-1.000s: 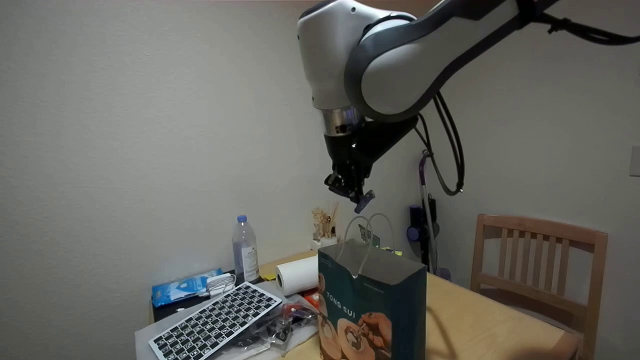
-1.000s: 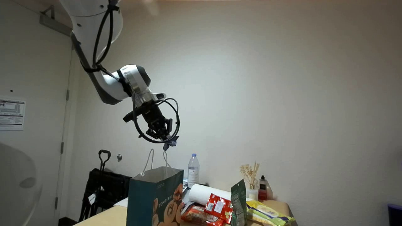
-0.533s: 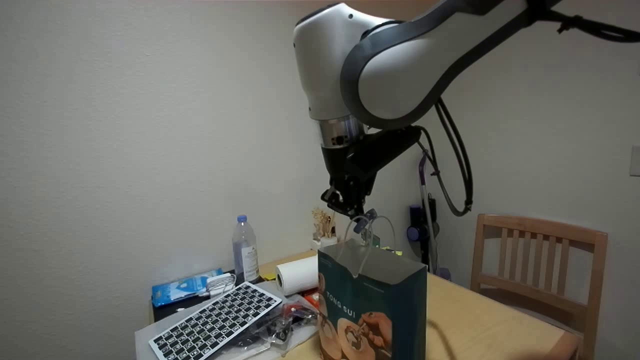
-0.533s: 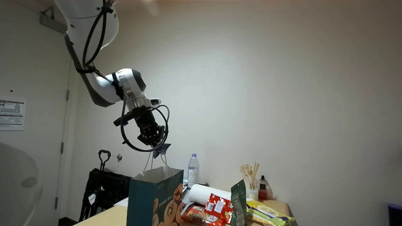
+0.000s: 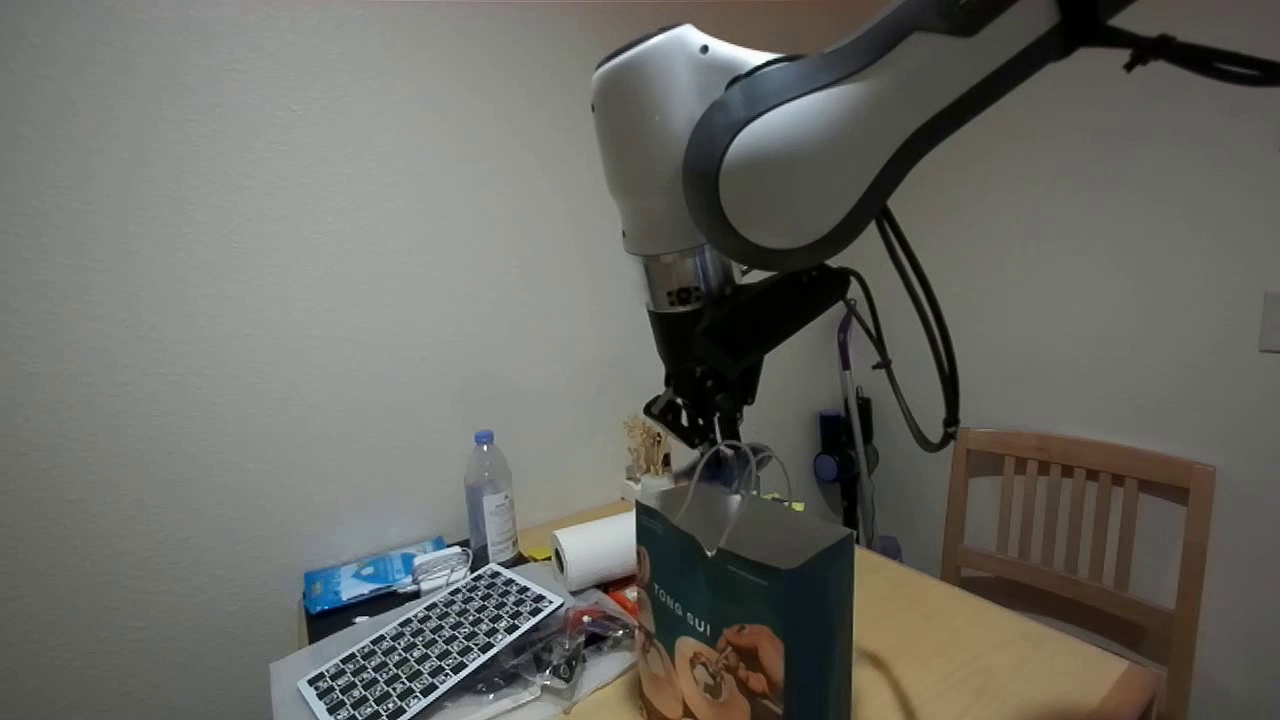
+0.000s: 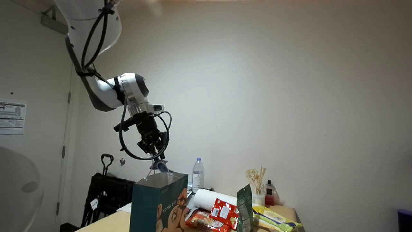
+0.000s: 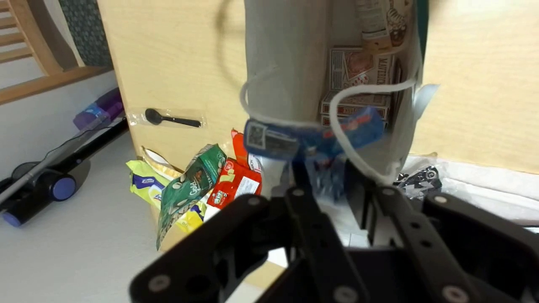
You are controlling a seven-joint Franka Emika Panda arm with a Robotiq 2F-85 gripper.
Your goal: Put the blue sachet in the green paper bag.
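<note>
The green paper bag [image 5: 745,600] stands upright on the table with its white handles up; it also shows in an exterior view [image 6: 145,206]. In the wrist view I look into its open top, past its pale inner wall [image 7: 286,50]. My gripper [image 5: 718,436] is just above the bag mouth, by the handles. Its fingers [image 7: 300,170] stand apart with a gap. The blue sachet [image 7: 273,141] is blurred at the fingertips, between the handles; in both exterior views it hangs or drops just below them [image 6: 157,166]. Whether it still touches a finger I cannot tell.
Card boxes [image 7: 351,67] lie inside the bag. Beside it are a paper roll [image 5: 595,552], red packets [image 6: 223,212], a green pouch [image 6: 245,206] and a yellow pack [image 6: 273,219]. A bottle [image 5: 490,500] and a keyboard-like panel [image 5: 430,640] stand further along the table.
My gripper has come down to the bag mouth, moving left in an exterior view. Its fingers have spread, and the sachet now sits lower, at the handles.
</note>
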